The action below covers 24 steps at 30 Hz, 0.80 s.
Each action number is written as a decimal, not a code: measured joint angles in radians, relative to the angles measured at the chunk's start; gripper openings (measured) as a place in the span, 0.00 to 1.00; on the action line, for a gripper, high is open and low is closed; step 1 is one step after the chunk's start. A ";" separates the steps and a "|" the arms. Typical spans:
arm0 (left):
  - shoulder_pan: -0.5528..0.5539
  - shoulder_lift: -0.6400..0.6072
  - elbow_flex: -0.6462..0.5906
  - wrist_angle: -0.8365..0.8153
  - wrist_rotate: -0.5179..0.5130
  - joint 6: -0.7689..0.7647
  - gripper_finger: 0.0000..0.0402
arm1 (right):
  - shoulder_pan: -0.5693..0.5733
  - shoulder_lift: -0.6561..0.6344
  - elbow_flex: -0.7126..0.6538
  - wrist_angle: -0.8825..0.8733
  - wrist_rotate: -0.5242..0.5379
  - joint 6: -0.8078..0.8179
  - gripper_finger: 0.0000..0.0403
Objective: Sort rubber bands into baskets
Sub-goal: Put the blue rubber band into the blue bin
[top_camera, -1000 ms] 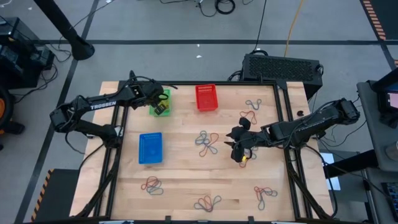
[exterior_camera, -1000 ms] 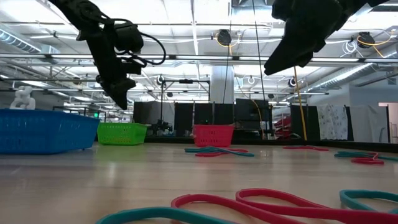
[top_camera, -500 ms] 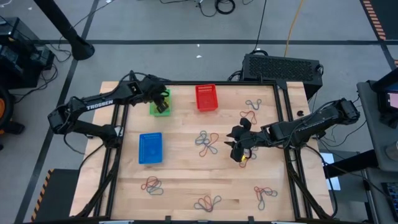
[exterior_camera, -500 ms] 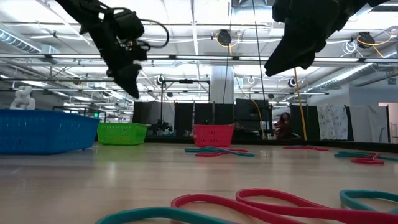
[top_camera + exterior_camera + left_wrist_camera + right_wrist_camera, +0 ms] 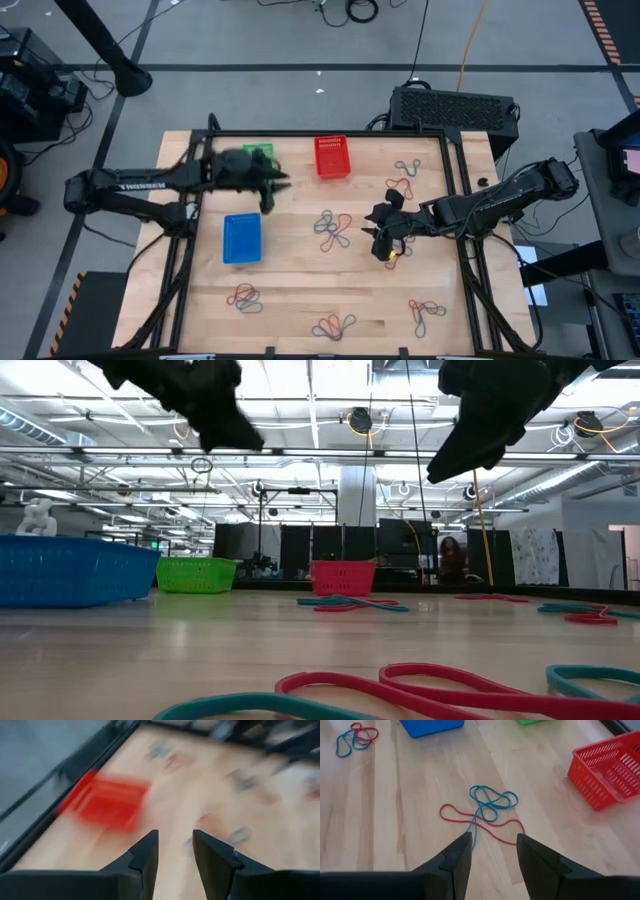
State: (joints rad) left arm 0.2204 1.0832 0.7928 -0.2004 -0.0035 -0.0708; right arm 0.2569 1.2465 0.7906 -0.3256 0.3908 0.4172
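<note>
Left end effector (image 5: 272,183), fingers apart and empty beside the green basket (image 5: 258,153), is best lowered squarely over the tangled rubber bands (image 5: 334,227) at mid-worktop (image 5: 300,280), one loop being pinched; right end effector (image 5: 385,240) waits open.

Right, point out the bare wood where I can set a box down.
Free: the wood between the blue plastic mesh basket and the middle tangle of red and blue rubber bands, and the strip below that basket's right side. Crowded: the right half, with band clusters and the right hand.
</note>
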 joint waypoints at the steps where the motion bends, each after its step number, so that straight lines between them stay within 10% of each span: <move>1: -0.042 0.001 -0.024 0.078 0.000 0.000 0.32 | 0.000 0.000 0.000 0.000 0.000 -0.012 0.37; 12: -0.331 0.222 -0.246 0.875 -0.001 0.050 0.32 | 0.000 0.000 0.000 0.018 0.004 -0.019 0.37; 24: -0.358 0.491 -0.232 1.180 -0.001 0.058 0.32 | 0.000 0.149 0.000 0.230 0.002 -0.046 0.37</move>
State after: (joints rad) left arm -0.1379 1.5740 0.5612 0.9798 -0.0048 -0.0124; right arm 0.2569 1.3959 0.7902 -0.0954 0.3927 0.3711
